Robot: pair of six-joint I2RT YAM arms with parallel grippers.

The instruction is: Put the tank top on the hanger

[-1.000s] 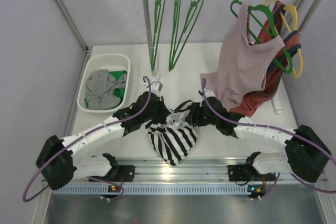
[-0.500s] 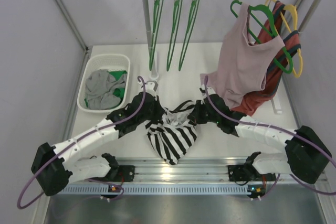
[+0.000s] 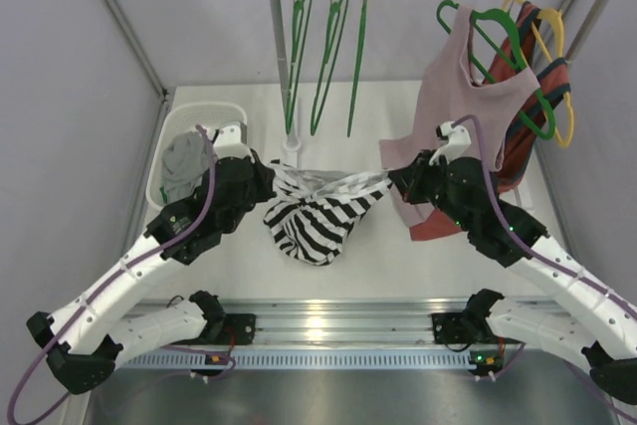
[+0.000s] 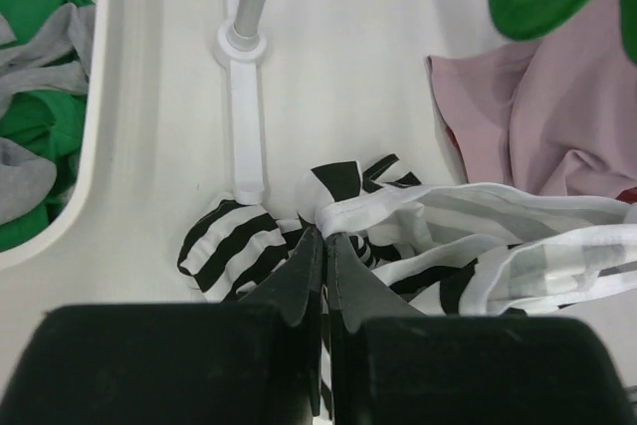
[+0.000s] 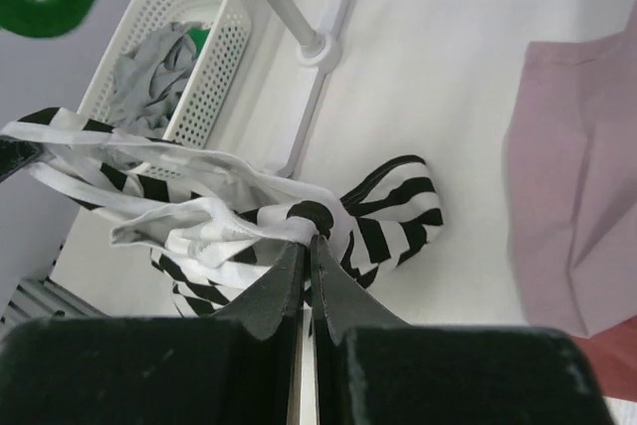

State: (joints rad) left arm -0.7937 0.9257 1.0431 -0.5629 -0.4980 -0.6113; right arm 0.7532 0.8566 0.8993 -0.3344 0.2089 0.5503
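Note:
The black-and-white striped tank top [image 3: 315, 222] hangs stretched between my two grippers above the table's middle. My left gripper [image 3: 273, 175] is shut on its left upper edge, and the left wrist view shows the closed jaws [image 4: 323, 232] pinching a white hem of the tank top [image 4: 448, 236]. My right gripper [image 3: 395, 182] is shut on the right upper edge; in the right wrist view the tips [image 5: 311, 240] clamp bunched fabric of the tank top [image 5: 393, 214]. Three empty green hangers [image 3: 328, 52] hang from the rail behind.
A white basket [image 3: 232, 118] with grey and green cloth stands at the left. The rack's post [image 3: 280, 57] and foot rise behind the tank top. A dusty-pink top [image 3: 468, 106] on a green hanger, a rust garment and a yellow hanger [image 3: 557, 67] hang at the right.
Both arms have risen and spread apart, lifting the tank top off the table and pulling it wide. The right gripper has shut on the fabric.

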